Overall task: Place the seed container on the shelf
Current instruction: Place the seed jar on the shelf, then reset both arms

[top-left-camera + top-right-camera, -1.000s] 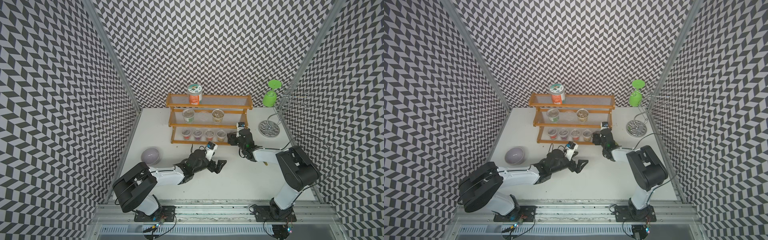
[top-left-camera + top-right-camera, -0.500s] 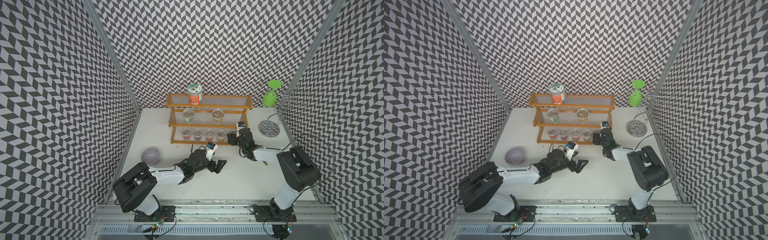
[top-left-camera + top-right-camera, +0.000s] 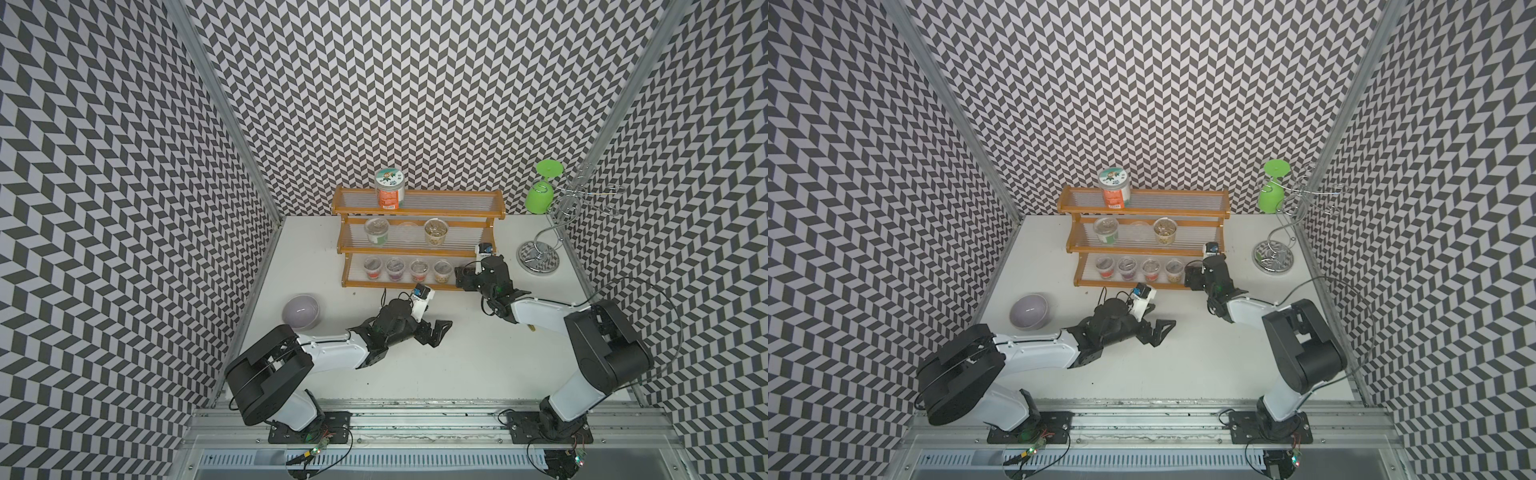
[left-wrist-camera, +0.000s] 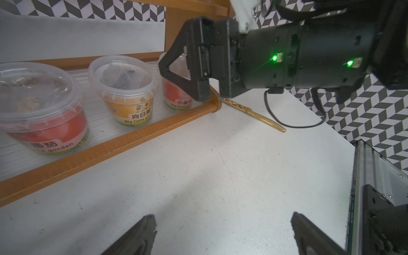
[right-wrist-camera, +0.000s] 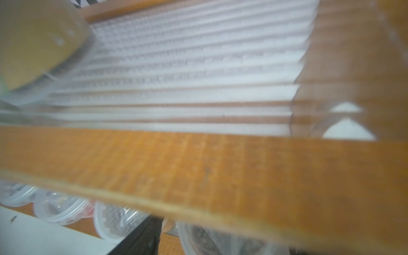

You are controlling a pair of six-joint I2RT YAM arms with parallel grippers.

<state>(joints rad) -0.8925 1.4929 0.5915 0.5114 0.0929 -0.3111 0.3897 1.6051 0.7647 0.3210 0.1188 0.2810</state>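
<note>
The shelf [image 3: 419, 250] stands at the back of the table, an orange-brown three-tier rack with clear ribbed tiers. The seed container [image 4: 177, 96], a small clear tub with a red label, stands at the right end of the bottom tier. My right gripper [image 3: 460, 277] reaches in around it and hides it in both top views. In the right wrist view the tub [image 5: 220, 240] sits between the jaws with a strip of wood showing beside one finger [image 5: 136, 238], so the gripper is open. My left gripper [image 4: 223, 217] hovers open and empty over the table in front of the shelf.
Several small tubs [image 3: 395, 269] fill the rest of the bottom tier, more stand on the middle tier, and a tall jar [image 3: 390, 189] is on top. A purple bowl [image 3: 301, 311] lies front left. A chrome wire stand [image 3: 540, 257] holds a green glass [image 3: 540, 195]. A gold utensil [image 4: 254, 114] lies under the right arm.
The right gripper's jaws have spread apart around the tub at the bottom tier's right end. The left arm has stayed where it was.
</note>
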